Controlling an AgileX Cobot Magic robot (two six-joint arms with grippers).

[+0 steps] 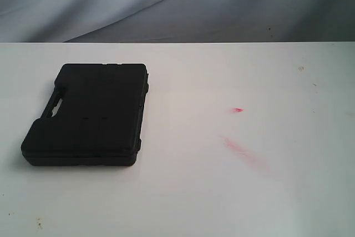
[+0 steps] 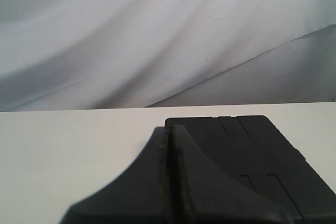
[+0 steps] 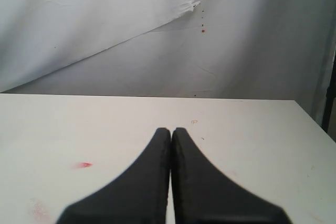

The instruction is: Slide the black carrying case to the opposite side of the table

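The flat black rectangular plastic carrying case (image 1: 86, 115) is laid at the left of the wide white table (image 1: 222, 203), so the right is judged the opposite side. The left claw (image 2: 169, 136) is pressed closed, empty, pointed beside the case, seemingly for pushing. The right claw (image 3: 171, 132) is likewise closed on nothing. Neither claw is shown in the exterior view; both are revealed only by the wrist views.

black carrying case (image 1: 86, 115) 1 | table (image 1: 222, 198) 1 | red marks (image 1: 238, 110) 2 | left tool (image 2: 170, 129) 1 | right tool (image 3: 171, 130) 1
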